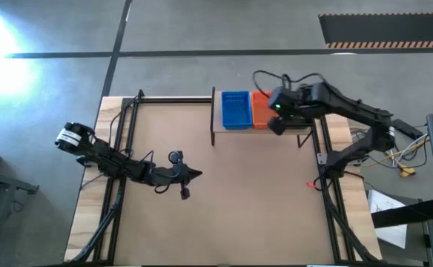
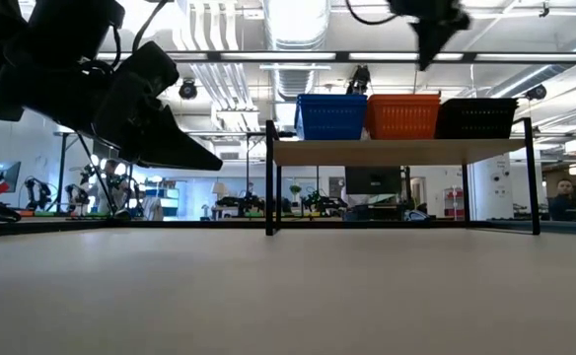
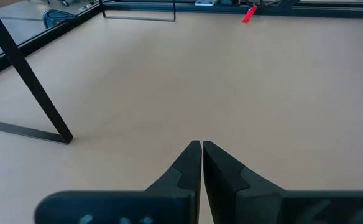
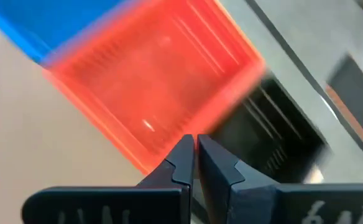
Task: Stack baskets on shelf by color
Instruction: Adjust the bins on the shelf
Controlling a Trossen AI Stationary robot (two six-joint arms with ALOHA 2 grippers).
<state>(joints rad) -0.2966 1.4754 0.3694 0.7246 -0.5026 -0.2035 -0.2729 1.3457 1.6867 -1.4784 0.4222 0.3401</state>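
The right claw point(image 1: 276, 126) hangs above the shelf point(image 2: 396, 150), its fingers pressed together and holding nothing. Directly under its tips is the orange basket point(image 4: 156, 93), with the blue basket point(image 1: 236, 108) just beyond on one side and the black basket point(image 2: 477, 117) on the other. All three sit side by side on the shelf plank (whether each is a single basket or a nested pile, I cannot tell from here). No basket shows on the table point(image 1: 239, 200), so the sorting looks finished or nearly so, and this seems the moment after a drop-off. The next move probably calls only for lifting clear without nudging the orange rim. The left claw point(image 3: 201, 148), also pinched closed and empty, waits low over bare table, well away from the shelf.
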